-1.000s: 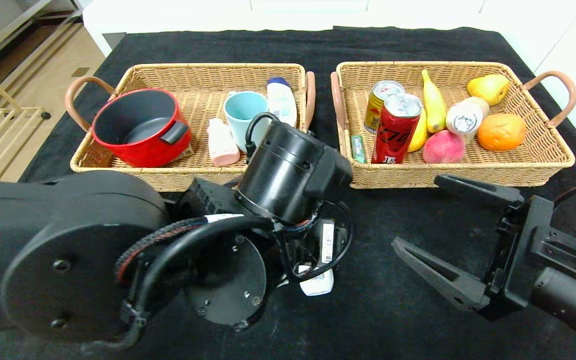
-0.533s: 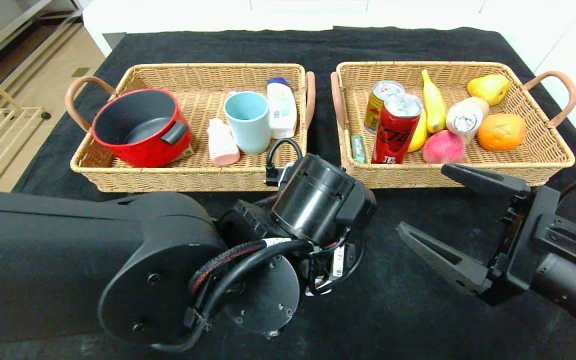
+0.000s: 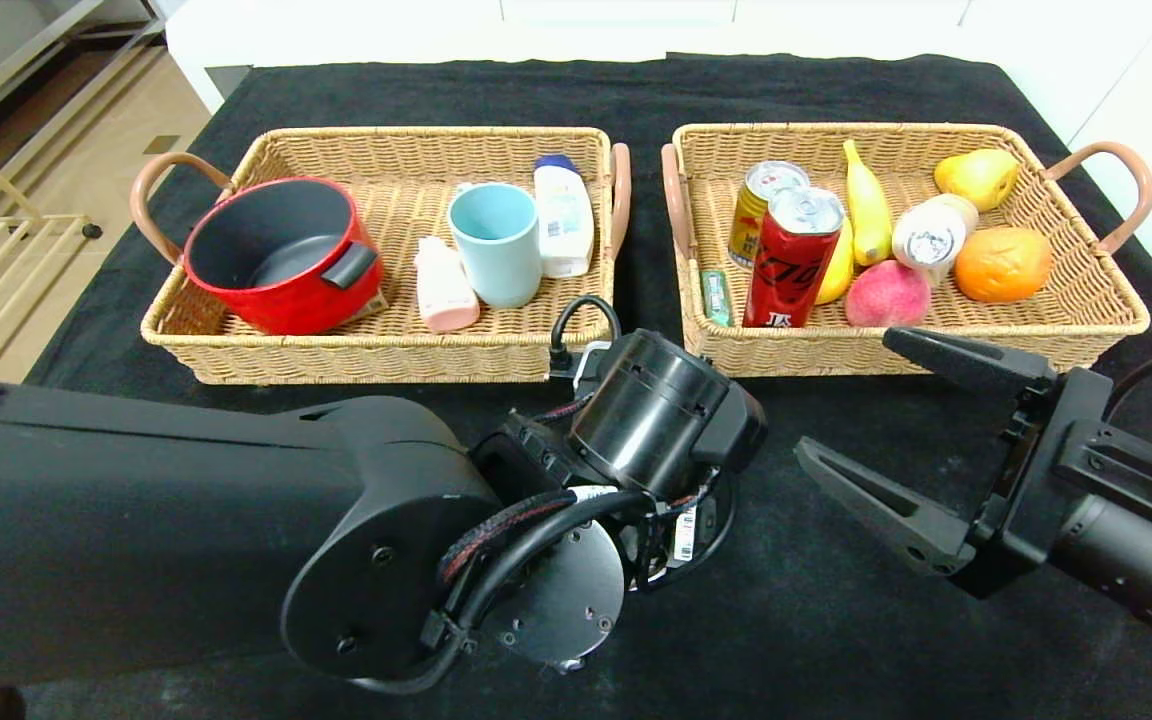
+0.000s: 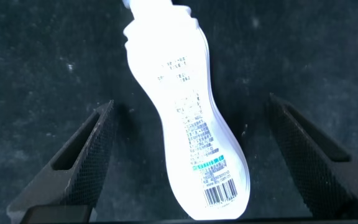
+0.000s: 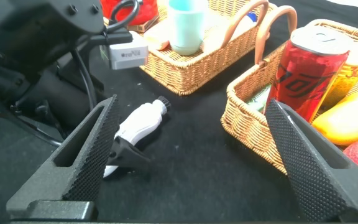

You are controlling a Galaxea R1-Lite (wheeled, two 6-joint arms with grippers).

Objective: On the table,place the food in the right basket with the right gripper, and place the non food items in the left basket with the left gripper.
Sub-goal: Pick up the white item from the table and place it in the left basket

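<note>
The white bottle [image 4: 194, 118] lies flat on the black tabletop [image 3: 816, 640], in front of the gap between the two baskets. The left end effector [image 4: 194, 158] is spread wide around it, one finger [image 4: 82, 158] on each side, neither touching. In the head view the left arm hides most of the bottle. The right end effector [image 3: 911, 440] hovers just right of it, also spread, holding nothing. The left basket [image 3: 236, 365] holds a red pot [image 3: 281, 255], a cup [image 3: 496, 240] and two bottles. The right basket [image 3: 936, 350] holds cans and fruit.
</note>
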